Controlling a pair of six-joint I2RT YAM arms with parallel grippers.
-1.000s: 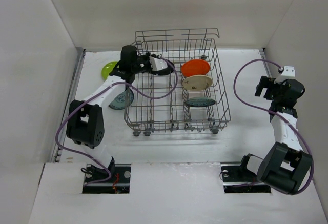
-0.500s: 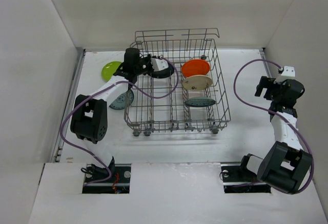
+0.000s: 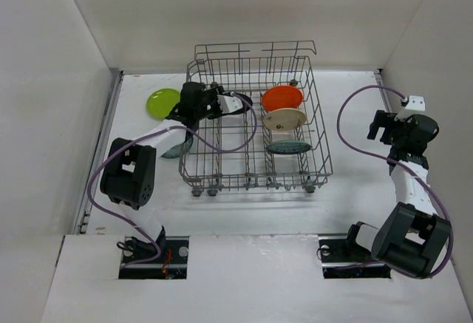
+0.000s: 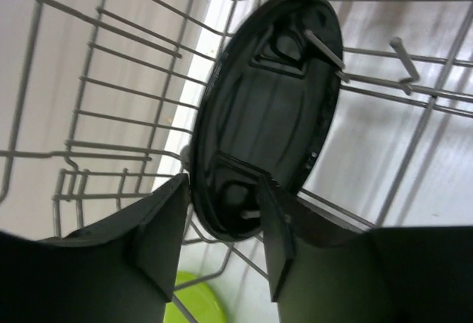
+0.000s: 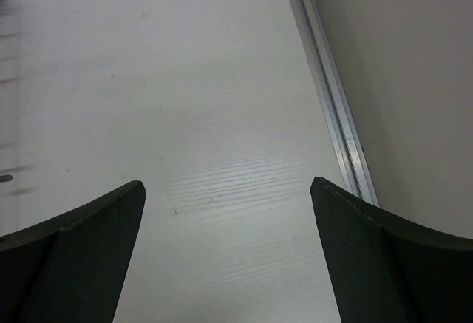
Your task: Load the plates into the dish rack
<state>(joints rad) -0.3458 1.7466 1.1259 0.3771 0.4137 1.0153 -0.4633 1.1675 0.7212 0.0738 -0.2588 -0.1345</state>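
Note:
The black plate stands on edge between tines at the back left of the dish rack. My left gripper is open, and its fingers straddle the plate's lower rim with room to spare. From above, the left gripper reaches over the rack's left wall and the black plate is mostly hidden by it. An orange plate, a cream plate and a teal plate stand in the right row. My right gripper is open over bare table, far right.
A lime green plate lies on the table left of the rack, and it also shows as the lime green plate below the wires. Another teal plate lies partly under my left arm. An aluminium rail runs along the table's right edge.
My left gripper has opened and let go of the black plate, which now rests in the rack. The left arm moved down. The right arm has not moved.

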